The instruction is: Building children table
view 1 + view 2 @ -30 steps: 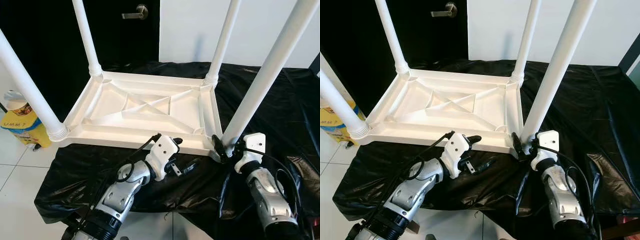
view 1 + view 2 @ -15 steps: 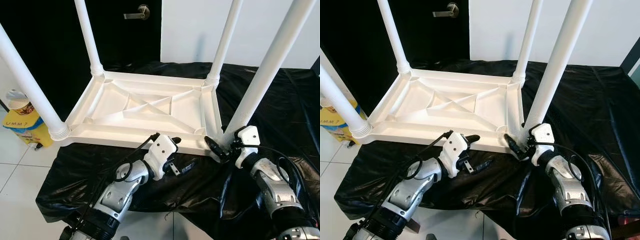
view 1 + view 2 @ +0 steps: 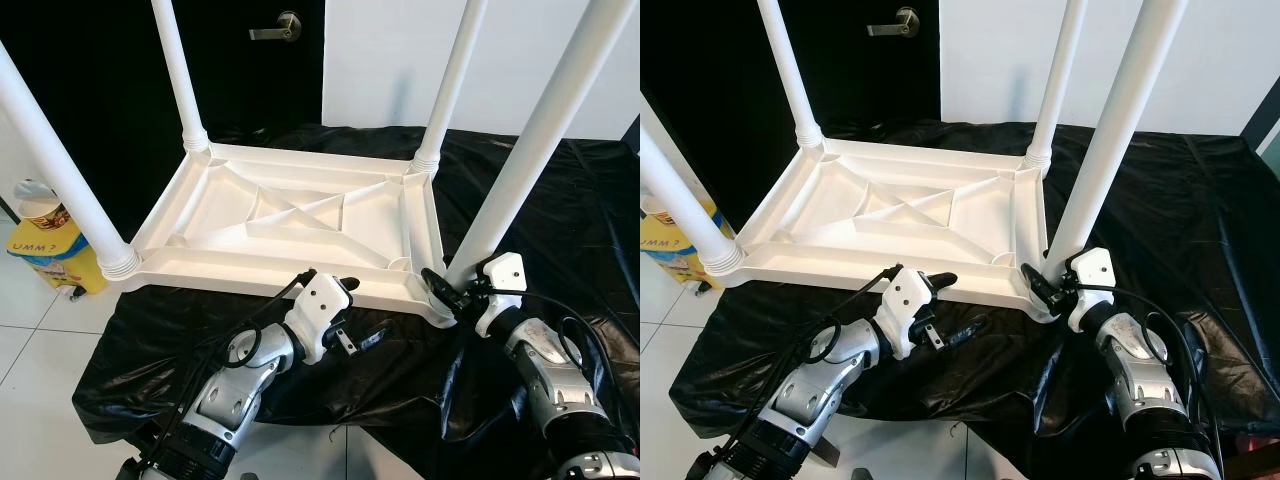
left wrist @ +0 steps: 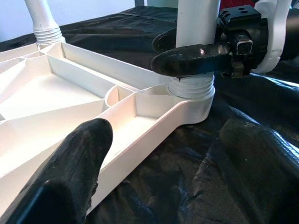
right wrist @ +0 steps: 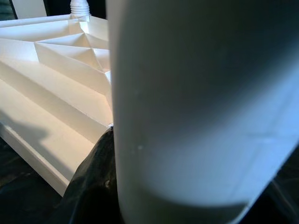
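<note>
White table [image 3: 300, 215] upside down on a black sheet [image 3: 560, 190], four legs up, one at each corner. Near-right leg [image 3: 530, 140] seated in its threaded socket at the table's near right corner, close to the sheet's front edge.

Right gripper [image 3: 440, 290] low on that leg, just above the socket — fingers [image 4: 196, 58] wrapped around the leg's base, clenched on it, touching. From the right wrist view, leg [image 5: 201, 107] pressed close up, a black finger beside it.

Left gripper [image 3: 355, 310] just in front of the table's near edge, over the sheet, fingers spread apart and grasping nothing — one finger [image 3: 350, 285] touching or nearly touching the rim, the other [image 3: 372, 335] lower, near the sheet.

Yellow container [image 3: 45, 250] on the tiled floor [image 3: 40, 340] beyond the sheet's left edge. Dark door with handle [image 3: 275, 28] behind.
</note>
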Tool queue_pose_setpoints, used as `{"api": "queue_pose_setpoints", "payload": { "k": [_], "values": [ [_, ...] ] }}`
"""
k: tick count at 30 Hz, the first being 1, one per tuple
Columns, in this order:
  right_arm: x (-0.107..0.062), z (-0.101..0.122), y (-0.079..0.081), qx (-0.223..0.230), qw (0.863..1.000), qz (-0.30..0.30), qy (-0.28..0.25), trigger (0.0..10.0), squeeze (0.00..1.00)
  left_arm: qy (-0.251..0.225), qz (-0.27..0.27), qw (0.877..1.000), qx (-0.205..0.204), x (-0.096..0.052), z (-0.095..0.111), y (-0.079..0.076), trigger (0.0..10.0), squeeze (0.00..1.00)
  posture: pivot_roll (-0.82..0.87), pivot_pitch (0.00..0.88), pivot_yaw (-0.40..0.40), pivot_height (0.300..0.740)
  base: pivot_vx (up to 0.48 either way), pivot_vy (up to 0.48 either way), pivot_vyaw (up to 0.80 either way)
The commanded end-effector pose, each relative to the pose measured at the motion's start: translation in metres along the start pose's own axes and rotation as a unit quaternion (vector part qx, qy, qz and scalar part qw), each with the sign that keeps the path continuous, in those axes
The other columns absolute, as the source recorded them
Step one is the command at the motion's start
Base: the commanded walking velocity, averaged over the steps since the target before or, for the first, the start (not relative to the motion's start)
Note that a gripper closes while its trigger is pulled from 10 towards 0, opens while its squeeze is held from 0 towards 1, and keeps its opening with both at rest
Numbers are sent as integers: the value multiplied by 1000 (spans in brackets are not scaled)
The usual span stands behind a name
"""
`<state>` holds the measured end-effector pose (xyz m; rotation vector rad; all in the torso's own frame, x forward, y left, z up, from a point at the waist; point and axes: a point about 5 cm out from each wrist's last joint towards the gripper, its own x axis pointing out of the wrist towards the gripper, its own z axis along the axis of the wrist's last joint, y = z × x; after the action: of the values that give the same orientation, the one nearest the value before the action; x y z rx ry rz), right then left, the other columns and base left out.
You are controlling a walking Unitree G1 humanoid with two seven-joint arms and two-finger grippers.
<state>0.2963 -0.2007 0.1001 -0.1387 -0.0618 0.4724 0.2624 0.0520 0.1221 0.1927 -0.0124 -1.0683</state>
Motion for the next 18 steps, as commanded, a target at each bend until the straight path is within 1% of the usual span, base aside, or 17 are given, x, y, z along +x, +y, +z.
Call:
{"api": "queue_pose_setpoints", "payload": {
  "k": [1,2,7,8,9,11,12,13,14,15,16,17,18],
  "values": [
    [-5,-18,9,8,998,-44,37,10000,0,8,-5,1000,5,0,-1,-2,10000,0,29,0,-42,740,0,0,0],
    [-6,-19,9,10,997,-66,37,10000,0,9,-6,1000,4,0,-1,-2,10000,0,29,0,-42,740,0,0,0],
    [-6,-20,10,13,996,-79,38,10000,0,9,-6,1000,4,0,-1,-2,10000,0,28,0,-42,740,0,0,0],
    [-7,-21,11,17,994,-98,36,10000,0,9,-7,1000,3,0,-1,-3,10000,0,27,0,-41,740,0,0,0],
    [-7,-21,11,17,994,-98,36,10000,0,9,-7,1000,3,0,-1,-3,10000,0,27,0,-41,740,0,0,0],
    [-7,-24,16,29,983,-175,41,10000,0,10,-10,1000,3,-1,-2,-5,10000,0,34,0,-43,740,0,0,0],
    [-7,-24,16,29,983,-175,41,10000,0,10,-10,1000,3,-1,-2,-5,10000,0,34,0,-43,740,0,0,0],
    [-8,-26,18,34,975,-214,43,10000,0,10,-10,1000,3,-1,-1,-5,10000,0,35,0,-45,740,0,0,0],
    [-8,-26,18,34,975,-214,43,10000,0,10,-10,1000,3,-1,-1,-5,10000,0,35,0,-45,740,0,0,0],
    [-9,-27,20,35,970,-236,44,10000,0,10,-10,1000,3,-2,-1,-6,10000,0,35,0,-45,740,0,0,0],
    [-9,-27,20,35,970,-236,44,10000,0,10,-10,1000,3,-2,-1,-6,10000,0,35,0,-45,740,0,0,0],
    [-10,-27,22,39,964,-258,44,10000,0,10,-10,1000,3,-2,-1,-6,10000,0,40,0,-52,740,0,0,0],
    [-10,-27,22,39,964,-258,44,10000,0,10,-10,1000,3,-2,-1,-6,10000,0,40,0,-52,740,0,0,0]
  ]
}}
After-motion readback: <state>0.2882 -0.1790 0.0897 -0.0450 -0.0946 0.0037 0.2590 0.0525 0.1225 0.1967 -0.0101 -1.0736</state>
